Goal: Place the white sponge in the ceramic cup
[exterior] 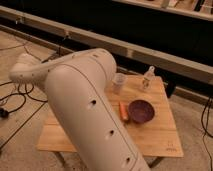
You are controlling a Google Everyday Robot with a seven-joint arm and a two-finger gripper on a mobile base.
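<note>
Camera view: pale, tapered ceramic cup (118, 82) stands upright; closed jaws unseen.

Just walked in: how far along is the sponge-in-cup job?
Done: nothing visible; the cup stands on the table with no sponge showing. In hand: the arm fills the view; its gripper is hidden, fingers shut. Left: getting the sponge, unseen here, into the cup.

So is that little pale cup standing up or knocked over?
Upright: the ceramic cup stands on its base on the wooden table, rim upward, next to the white arm. The gripper is out of sight.
</note>
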